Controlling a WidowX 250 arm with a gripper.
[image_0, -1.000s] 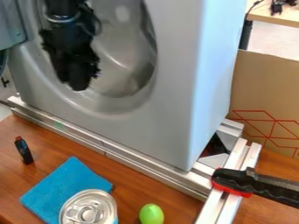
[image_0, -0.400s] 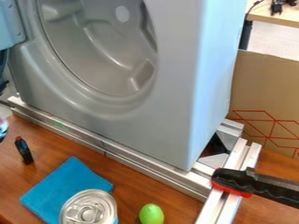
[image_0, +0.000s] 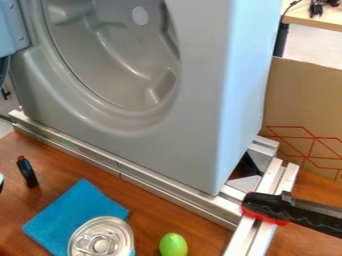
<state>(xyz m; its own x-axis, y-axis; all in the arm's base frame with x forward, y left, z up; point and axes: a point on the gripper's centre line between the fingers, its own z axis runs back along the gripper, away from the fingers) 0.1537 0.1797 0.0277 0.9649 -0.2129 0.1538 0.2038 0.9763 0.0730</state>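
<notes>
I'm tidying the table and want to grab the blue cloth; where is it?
In the camera view, the blue cloth lies at lower left, partly behind the can, right of the small black marker-like object.

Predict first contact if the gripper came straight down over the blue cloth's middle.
Probably the blue cloth; the way down looks free, though depth is unclear. The pull-tab can is close at the cloth's lower right.

On the brown wooden table (image_0: 150, 207), a small black, red-ended object (image_0: 27, 172) is behind and left of a flat blue cloth (image_0: 73, 207). A round silver metal can (image_0: 100, 240) is before it, left of a green egg-shaped object (image_0: 174, 245). Behind them, a grey boxy housing (image_0: 180, 130) stands on silver metal rails (image_0: 157, 187).
</notes>
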